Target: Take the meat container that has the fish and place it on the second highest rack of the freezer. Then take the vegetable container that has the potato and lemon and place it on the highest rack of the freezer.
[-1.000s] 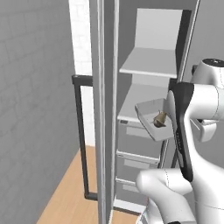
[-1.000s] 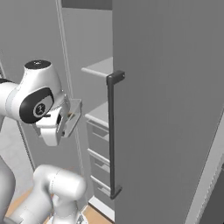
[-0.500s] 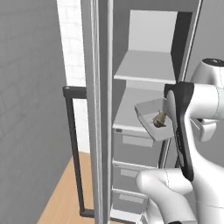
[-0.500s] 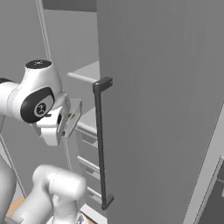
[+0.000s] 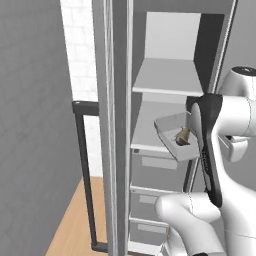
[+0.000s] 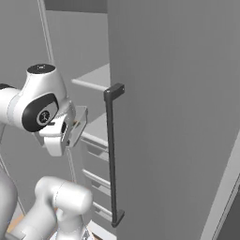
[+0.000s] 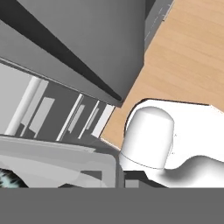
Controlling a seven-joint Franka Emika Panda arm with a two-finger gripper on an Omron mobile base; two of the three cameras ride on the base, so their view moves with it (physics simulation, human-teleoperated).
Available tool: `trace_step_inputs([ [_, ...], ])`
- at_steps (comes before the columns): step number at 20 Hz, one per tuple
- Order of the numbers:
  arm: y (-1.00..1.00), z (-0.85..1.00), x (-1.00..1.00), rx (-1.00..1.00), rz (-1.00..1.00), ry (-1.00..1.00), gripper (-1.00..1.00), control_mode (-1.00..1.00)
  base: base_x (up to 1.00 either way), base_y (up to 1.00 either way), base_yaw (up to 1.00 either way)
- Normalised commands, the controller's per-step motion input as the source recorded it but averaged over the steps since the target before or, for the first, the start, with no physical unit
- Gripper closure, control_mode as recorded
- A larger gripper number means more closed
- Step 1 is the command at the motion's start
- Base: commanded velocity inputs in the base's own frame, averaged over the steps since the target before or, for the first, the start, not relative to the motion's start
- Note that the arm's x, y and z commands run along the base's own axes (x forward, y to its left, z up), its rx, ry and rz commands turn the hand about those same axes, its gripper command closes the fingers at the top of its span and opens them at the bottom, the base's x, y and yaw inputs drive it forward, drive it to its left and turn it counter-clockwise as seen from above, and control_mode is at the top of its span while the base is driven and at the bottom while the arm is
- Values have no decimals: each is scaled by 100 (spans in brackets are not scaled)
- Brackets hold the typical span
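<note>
A glossy white robot arm (image 5: 235,125) of rounded, tube-like plastic links is seen. A long black curved band (image 5: 206,145) is set along the side of the upper link, tapering toward its lower end. A domed white joint cap (image 6: 41,75) is topped by a dark grey disc, and a round black joint face (image 6: 41,113) with a small pale hub marking is set into its side. A smooth white lower link (image 6: 58,199) is shaped like a bent elbow. No cables or screws can be made out.
</note>
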Motion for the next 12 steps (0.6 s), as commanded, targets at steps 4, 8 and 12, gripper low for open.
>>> trace_step_inputs([
  [4,0,0,0,0,0,0,100,100,37,38,-11],
  [8,0,0,0,0,0,0,100,100,16,29,-10],
  [12,4,-6,2,0,-2,1,100,-100,4,13,-6],
])
